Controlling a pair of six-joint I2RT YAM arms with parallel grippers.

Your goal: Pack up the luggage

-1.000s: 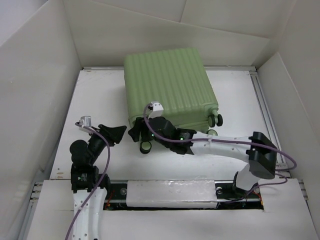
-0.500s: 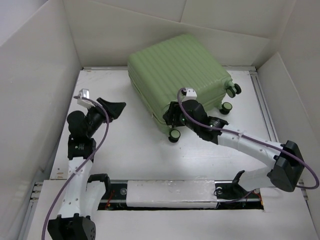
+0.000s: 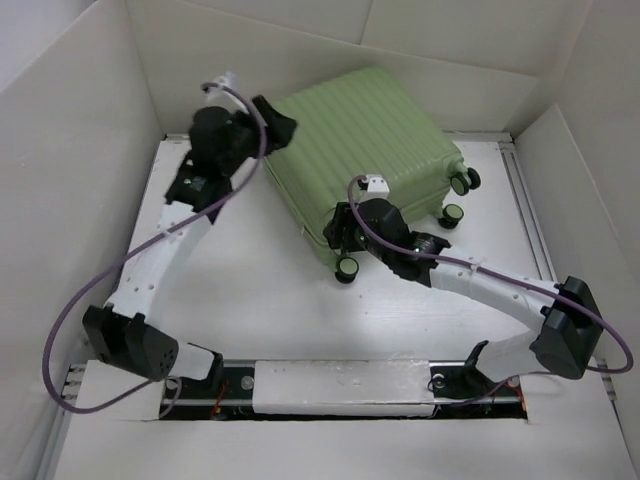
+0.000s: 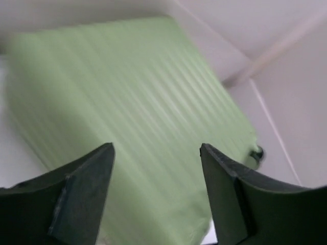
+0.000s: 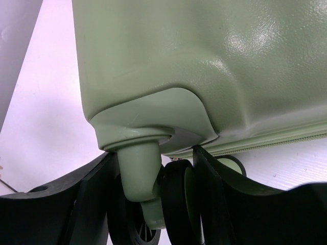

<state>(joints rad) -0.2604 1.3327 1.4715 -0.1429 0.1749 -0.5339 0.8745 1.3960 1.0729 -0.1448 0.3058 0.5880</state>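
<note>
Green, pale and ribbed, the luggage [image 3: 372,150] lies flat and closed on the white counter [image 3: 250,300], toward the far side and a little to the right of the middle. It sits turned at an angle, with one corner near the back wall [image 3: 300,60]. Two of its small wheels [image 3: 462,182] stick out on the right side, and one caster [image 3: 347,268] stands at the near corner.

From where I stand, the right gripper [image 3: 338,250] is low at that near corner. In its wrist view the fingers [image 5: 97,189] are on both sides of the caster [image 5: 176,199], with the green stem [image 5: 138,173] and the black wheel between them. They look closed against it, so I would say they are grasping the caster just under the rounded corner of the shell.

The left arm reaches far forward on the left. The left gripper [image 3: 278,128] hangs over the far left corner of the luggage. Its wrist view is blurred, but the two dark fingers [image 4: 87,184] stand clearly apart with nothing between them, only the ribbed green top [image 4: 133,102] below. I cannot tell if they touch the shell.
</note>
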